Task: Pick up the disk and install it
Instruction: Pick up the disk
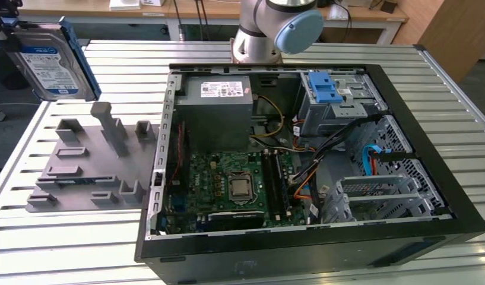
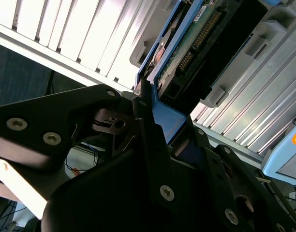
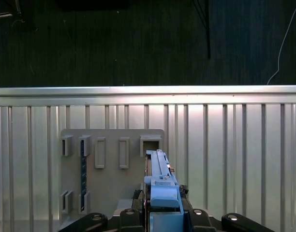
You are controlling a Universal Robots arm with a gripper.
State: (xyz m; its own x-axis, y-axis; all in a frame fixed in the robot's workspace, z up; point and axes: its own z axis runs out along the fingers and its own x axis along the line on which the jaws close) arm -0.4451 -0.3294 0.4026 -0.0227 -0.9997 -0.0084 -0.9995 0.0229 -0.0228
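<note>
Blue plastic and silver metal are catching our eye at the exterior view's left: the disk (image 1: 52,59) is hanging in the air with its white-and-blue label facing us, lifted clear of the bench (image 1: 432,77). Under it, the grey holder plate (image 1: 92,160) with its upright slots is lying flat on the slatted metal, just beside the open computer case (image 1: 306,166).

In the first wrist view we are looking down the disk's thin edge, and the end effector (image 3: 161,203) is clamping it by the blue frame, a black finger (image 3: 138,198) pressing in on either side. In the second wrist view we are seeing the disk's underside, circuit board and connector exposed, with the same black fingers tight on the frame.

Inside the case, the grey power-supply box (image 1: 218,113) is sitting at the far end, the green motherboard (image 1: 234,184) is lying nearer us, and a blue latch (image 1: 325,89) is topping the drive cage (image 1: 341,104) towards the exterior view's right. Behind the case, the arm's base (image 1: 274,29) is standing on the bench.
</note>
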